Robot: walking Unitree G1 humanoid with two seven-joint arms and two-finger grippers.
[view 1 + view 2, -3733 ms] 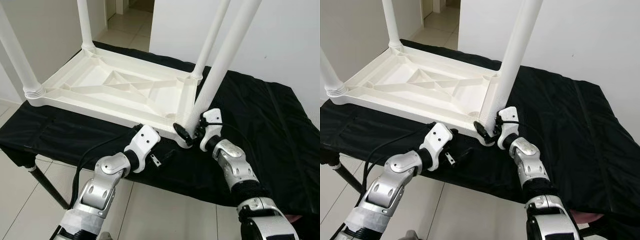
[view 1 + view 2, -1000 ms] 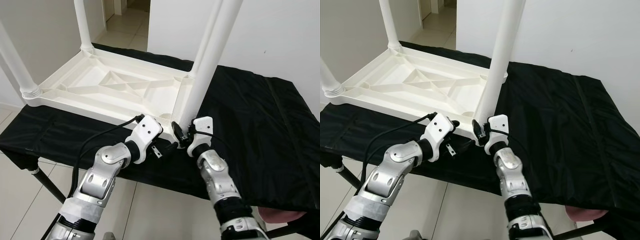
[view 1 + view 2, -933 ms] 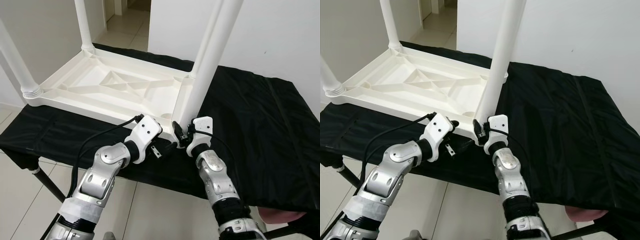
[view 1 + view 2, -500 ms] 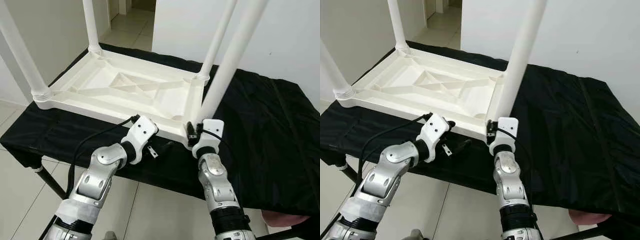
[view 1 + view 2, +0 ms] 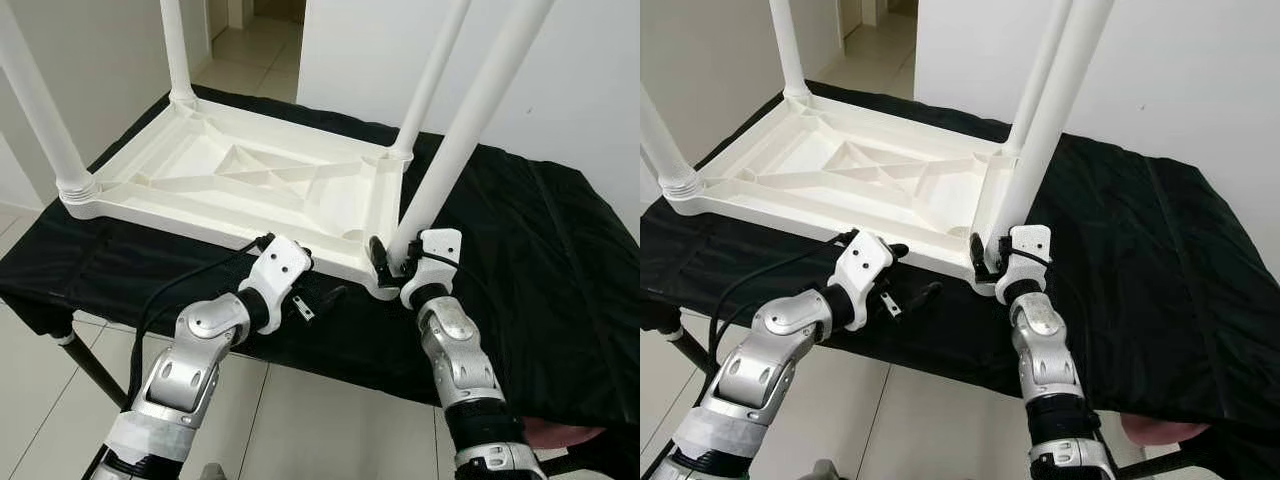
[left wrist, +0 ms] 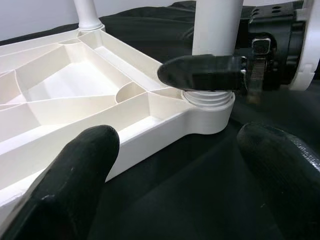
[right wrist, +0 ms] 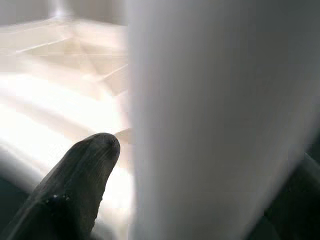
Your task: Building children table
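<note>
Even, soft daylight fills both head views, which are sharp, with only faint shadows under the white table top (image 5: pixel 240 185) on the black cloth (image 5: pixel 520 250). The left wrist view is clear, its near black fingers (image 6: pixel 75 175) blurred. The right wrist view is overexposed and out of focus, with the white leg (image 7: pixel 210 120) glaring.

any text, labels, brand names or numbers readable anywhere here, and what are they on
None: no words, labels, brands or numbers can be read in these pictures.
White plastic table, upside down: plain ribbed underside, no marking visible.
White table legs: plain.
Black cloth: plain.
Left tool and right tool, which is open at the near leg: white housings and black fingers with no legible print.
</note>
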